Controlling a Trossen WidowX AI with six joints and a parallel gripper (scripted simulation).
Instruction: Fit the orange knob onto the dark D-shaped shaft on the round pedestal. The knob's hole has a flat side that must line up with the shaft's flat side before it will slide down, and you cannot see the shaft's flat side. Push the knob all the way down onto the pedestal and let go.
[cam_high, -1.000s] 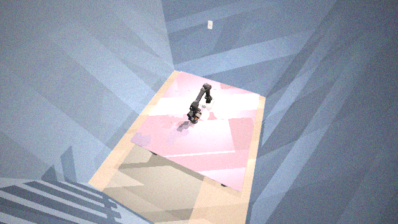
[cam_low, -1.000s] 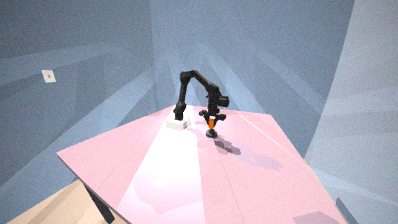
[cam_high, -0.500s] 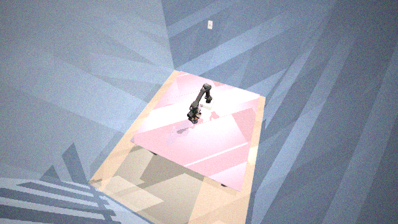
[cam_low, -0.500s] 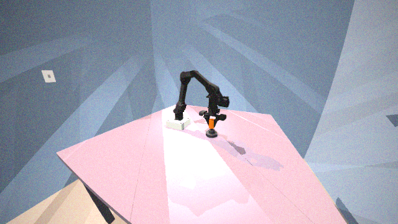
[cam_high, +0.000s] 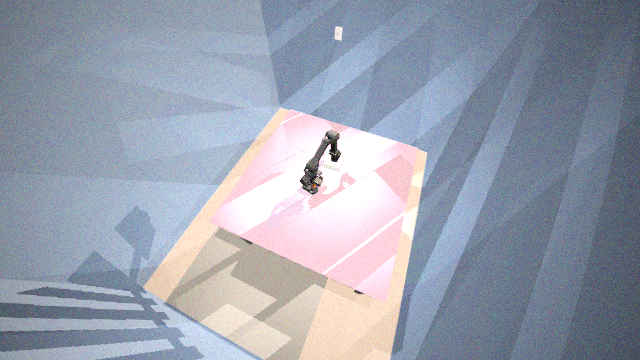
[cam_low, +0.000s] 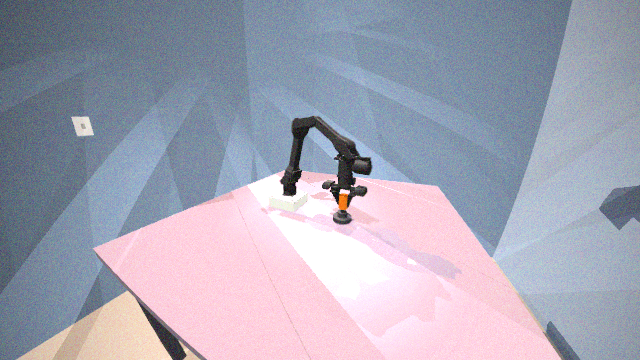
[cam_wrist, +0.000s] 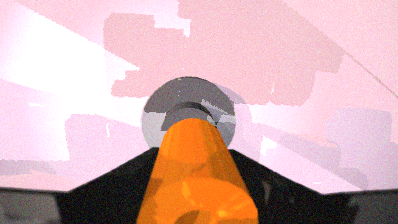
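Note:
The orange knob (cam_low: 343, 201) (cam_wrist: 195, 155) (cam_high: 314, 186) is upright between my fingers. My gripper (cam_low: 343, 200) is shut on it and points straight down over the round pedestal. The dark round pedestal (cam_low: 342, 219) (cam_wrist: 155, 102) stands on the table directly under the knob. In the exterior view the knob's lower end is just above the pedestal's raised middle, and its wide base is uncovered. The shaft is not visible; the knob and the fingers hide the place where it stands. I cannot tell how the knob's flat side sits against the shaft's.
The arm's white base block (cam_high: 332, 164) (cam_low: 288, 201) stands on the pink table (cam_high: 350, 240) (cam_low: 210, 260), behind the pedestal. The arm arches from it over to the pedestal. Strong light patches and shadows cross the table.

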